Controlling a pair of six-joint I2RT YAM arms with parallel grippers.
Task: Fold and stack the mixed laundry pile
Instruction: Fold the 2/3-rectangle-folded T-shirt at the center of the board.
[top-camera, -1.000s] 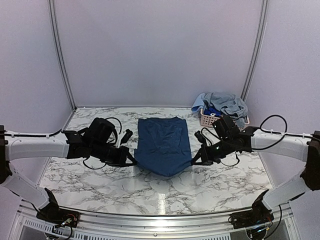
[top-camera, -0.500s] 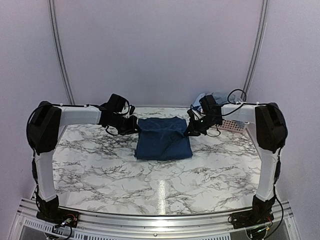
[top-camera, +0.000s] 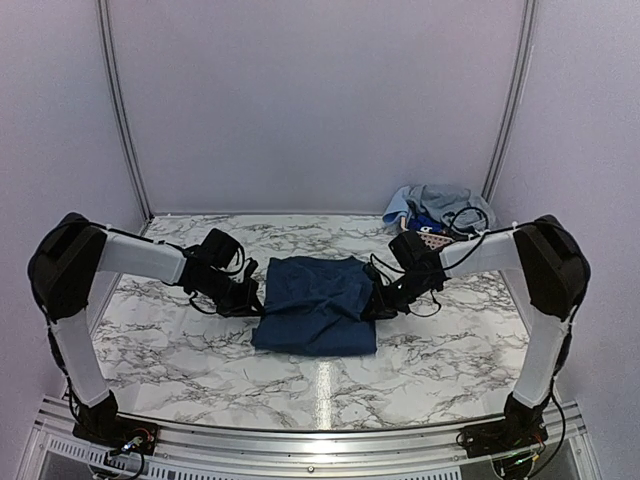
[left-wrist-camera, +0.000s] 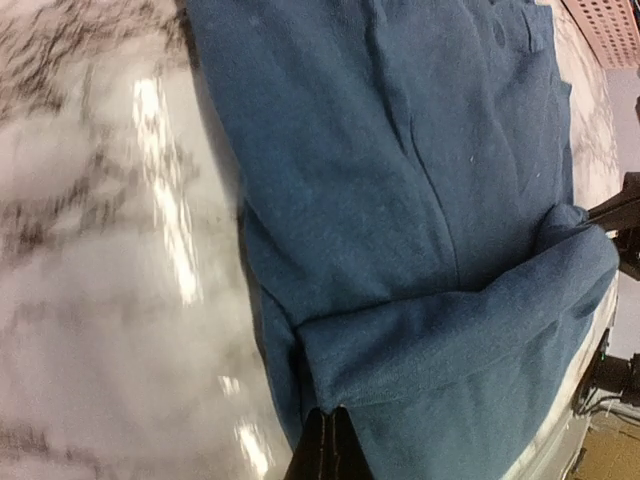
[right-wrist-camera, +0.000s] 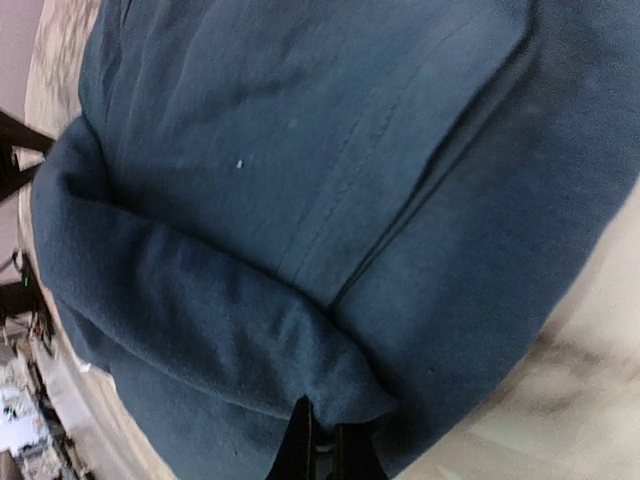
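Plain dark navy soft shirt on white, grey-veined marble tabletop; right of it, pink perforated plastic basket holding light-blue garments.

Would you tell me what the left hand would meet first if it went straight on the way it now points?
The navy shirt: the left hand grips its folded edge, and the cloth spreads ahead of it. Beyond the shirt, the right hand sits roughly opposite, though depth is hard to judge.

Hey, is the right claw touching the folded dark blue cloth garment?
Touching. The right wrist view shows the right claw pinched shut on a rolled fold of the dark blue cloth garment.
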